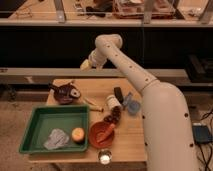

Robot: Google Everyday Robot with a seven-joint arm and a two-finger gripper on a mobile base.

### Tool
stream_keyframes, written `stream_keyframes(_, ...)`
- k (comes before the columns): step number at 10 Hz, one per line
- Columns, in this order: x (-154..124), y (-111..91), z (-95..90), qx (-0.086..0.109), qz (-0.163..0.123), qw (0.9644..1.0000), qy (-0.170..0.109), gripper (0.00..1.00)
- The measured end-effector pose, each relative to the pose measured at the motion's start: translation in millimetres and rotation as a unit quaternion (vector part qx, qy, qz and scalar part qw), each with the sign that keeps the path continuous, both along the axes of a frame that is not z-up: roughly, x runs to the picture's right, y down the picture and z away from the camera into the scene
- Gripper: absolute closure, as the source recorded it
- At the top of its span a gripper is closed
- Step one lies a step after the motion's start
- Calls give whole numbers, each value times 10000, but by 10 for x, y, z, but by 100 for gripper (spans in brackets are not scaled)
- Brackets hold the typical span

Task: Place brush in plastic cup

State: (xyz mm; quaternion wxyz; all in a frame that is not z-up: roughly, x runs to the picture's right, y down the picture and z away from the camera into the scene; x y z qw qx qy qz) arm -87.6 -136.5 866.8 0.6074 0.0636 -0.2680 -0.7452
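gripper (86, 64) high over table (129, 136) back edge, wide open, empty, likely clearing clutter | brush (64, 90) resting beside purple bowl (58, 98), ungrasped | cup (131, 104) beside jar (112, 102), waiting

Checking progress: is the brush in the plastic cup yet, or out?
Out. The brush lies beside the purple bowl, and the plastic cup sits apart to the right. The gripper hovers above and behind the bowl.

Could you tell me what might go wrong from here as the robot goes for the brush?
The gripper hangs open above the back edge of the table, away from the brush, which lies beside the purple bowl; a grasp there may shift the bowl. The plastic cup sits close to the white jar and black oblong object, so a placement could knock them.
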Motion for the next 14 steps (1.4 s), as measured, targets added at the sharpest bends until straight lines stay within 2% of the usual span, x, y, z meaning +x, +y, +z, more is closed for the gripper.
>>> stream_keyframes(1,-47,-4,-16,15,-133,9999,-23,34)
stream_keyframes(3,-16,36,-32,25,-73,9999,-75,34)
stream_keyframes(6,-214,372,-259,339,-388,9980,-366,34)
stream_keyframes(8,-410,699,-414,581,-728,9945,-477,34)
stream_keyframes(10,-617,941,-378,754,-1114,9890,-608,34)
stream_keyframes(14,-827,1274,-231,817,-1613,9793,-909,34)
